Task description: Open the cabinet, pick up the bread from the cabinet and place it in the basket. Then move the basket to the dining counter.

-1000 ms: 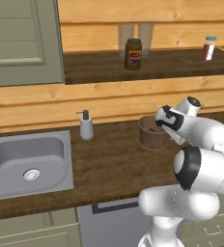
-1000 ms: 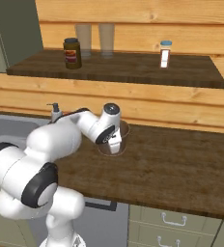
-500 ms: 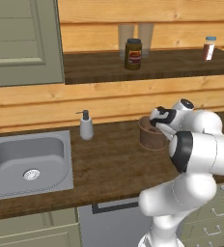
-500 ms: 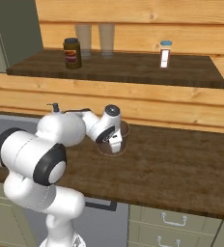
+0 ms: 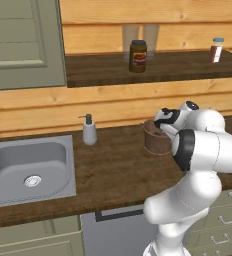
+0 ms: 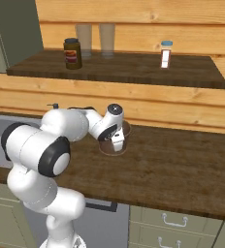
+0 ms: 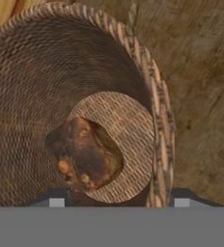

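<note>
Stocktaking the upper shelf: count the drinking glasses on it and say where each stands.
2: one glass just right of the dark jar, the other glass beside it, further right, both against the wall. The shelf's right end is cut off in the left base view.

woven wicker basket [image 7: 46,62], wood-grain worktop [image 7: 201,72]

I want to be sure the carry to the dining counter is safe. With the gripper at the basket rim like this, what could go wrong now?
1. In the hand view the gripper straddles only the rim of the basket; a one-sided hold may let it tilt when lifted.
2. The bread lies loose on the basket floor, so a tilt could roll it out.
3. The soap dispenser stands nearby on the worktop; a wide swing toward it could knock it over.
</note>
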